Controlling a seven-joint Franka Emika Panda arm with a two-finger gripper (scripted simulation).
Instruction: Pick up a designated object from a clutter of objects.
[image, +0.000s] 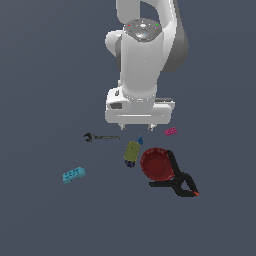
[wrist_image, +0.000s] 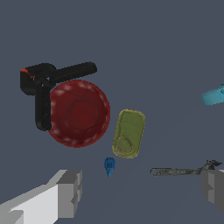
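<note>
i'm hovering my gripper (image: 138, 126) with jaws spread wide above the can (wrist_image: 128, 133); dropping carelessly, i'm risking a finger clipping the bowl (wrist_image: 77, 113) just beside it.

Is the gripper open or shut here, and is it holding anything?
Open and empty. In the wrist view the gripper has its fingers set wide apart with only floor between them; the olive-green can lies untouched beyond.

floor (image: 40, 75): flat, plain dark slate-blue | light: even, soft
</note>
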